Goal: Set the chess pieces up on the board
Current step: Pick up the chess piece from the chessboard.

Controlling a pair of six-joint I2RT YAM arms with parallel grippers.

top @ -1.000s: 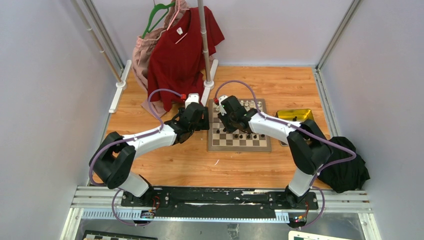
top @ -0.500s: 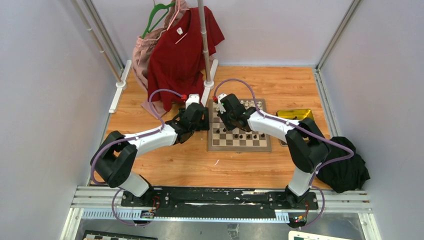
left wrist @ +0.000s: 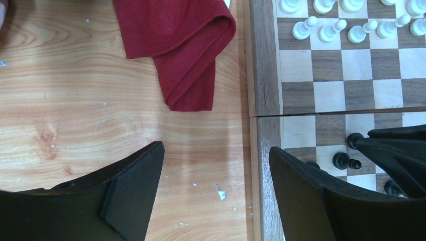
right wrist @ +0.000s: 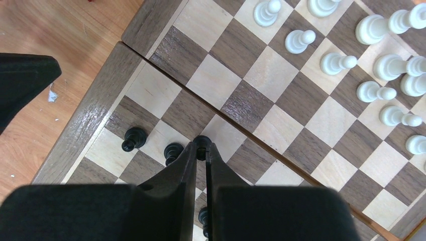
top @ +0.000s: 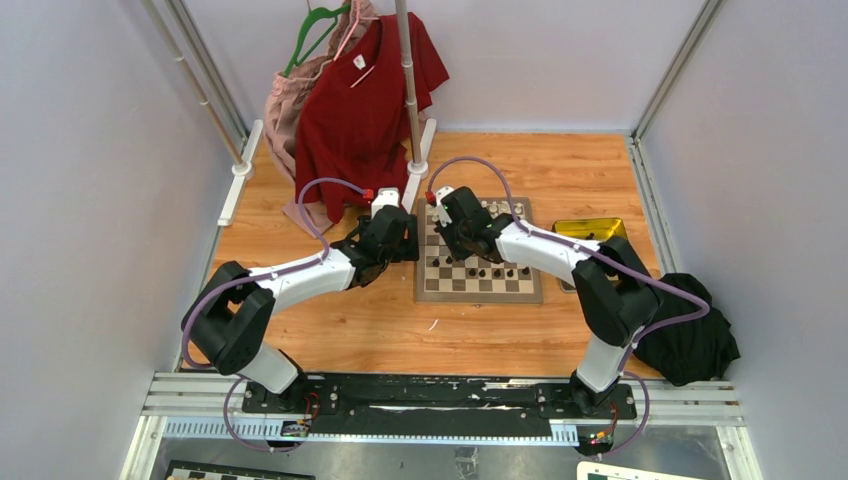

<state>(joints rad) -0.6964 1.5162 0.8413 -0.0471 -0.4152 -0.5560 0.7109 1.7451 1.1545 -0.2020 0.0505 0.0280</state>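
The board [top: 478, 296] lies mid-table with white pieces [top: 500, 209] along its far rows and black pieces [top: 487, 271] in its near rows. My right gripper [top: 447, 235] is over the board's left half. In the right wrist view it [right wrist: 202, 148] is shut on a black pawn [right wrist: 202, 141] just above a square near the board's left edge [right wrist: 95, 118], beside two standing black pawns [right wrist: 131, 137] [right wrist: 173, 150]. White pieces [right wrist: 301, 40] stand beyond. My left gripper [top: 405, 240] [left wrist: 216, 170] is open and empty, over the table at the board's left border [left wrist: 261, 75].
A red shirt [top: 370, 100] hangs on a pole stand [top: 408, 100] at the back, its hem on the table by the board [left wrist: 186, 50]. A yellow-gold tray [top: 590, 230] sits right of the board. A black cloth [top: 695, 345] lies at the near right.
My right gripper has moved slightly farther and to the left over the board, and has closed on the pawn. The left arm has barely moved.
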